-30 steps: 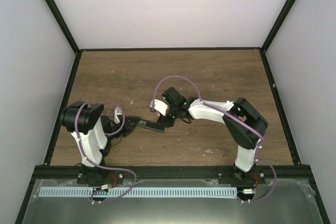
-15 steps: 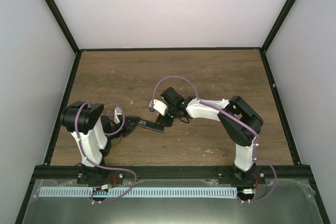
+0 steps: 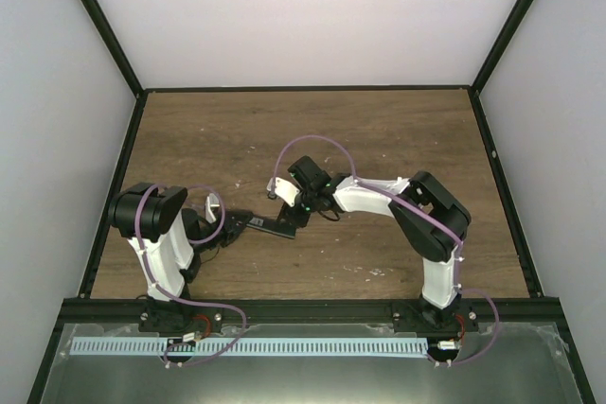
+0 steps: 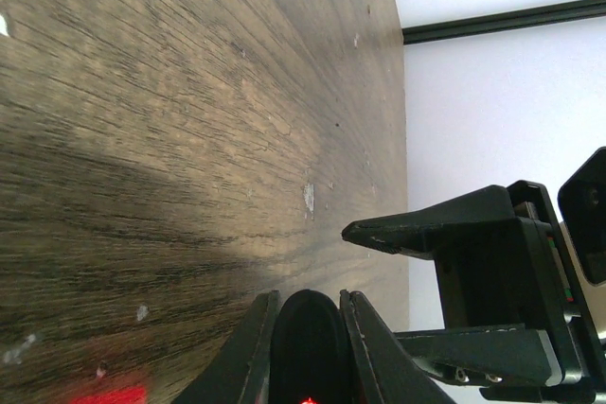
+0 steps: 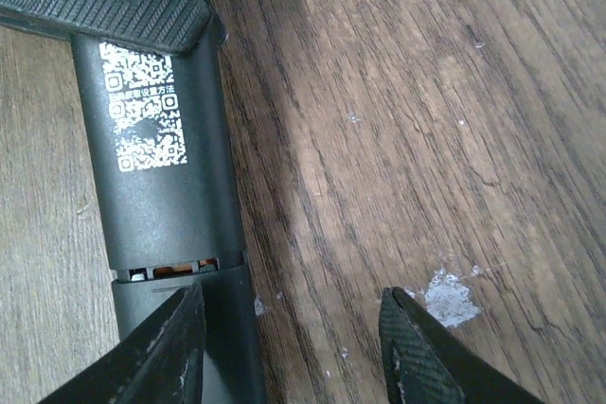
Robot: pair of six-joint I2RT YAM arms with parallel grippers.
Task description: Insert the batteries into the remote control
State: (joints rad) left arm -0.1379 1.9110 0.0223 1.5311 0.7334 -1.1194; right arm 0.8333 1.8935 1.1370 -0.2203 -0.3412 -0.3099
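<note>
The left hand (image 4: 308,307) is pinched tight on one end of the remote control (image 5: 156,167), with a ribbed finger (image 5: 104,7) lying across the slim black bar. The remote sits low at the wooden counter (image 5: 379,92), back side up, and a white QR sticker (image 5: 142,106) shows on it. At the remote's far end the right hand (image 5: 292,309) hangs with its fingers spread. One finger is over the remote's edge and the other is out beside it above bare wood, near a white speck (image 5: 450,292).
</note>
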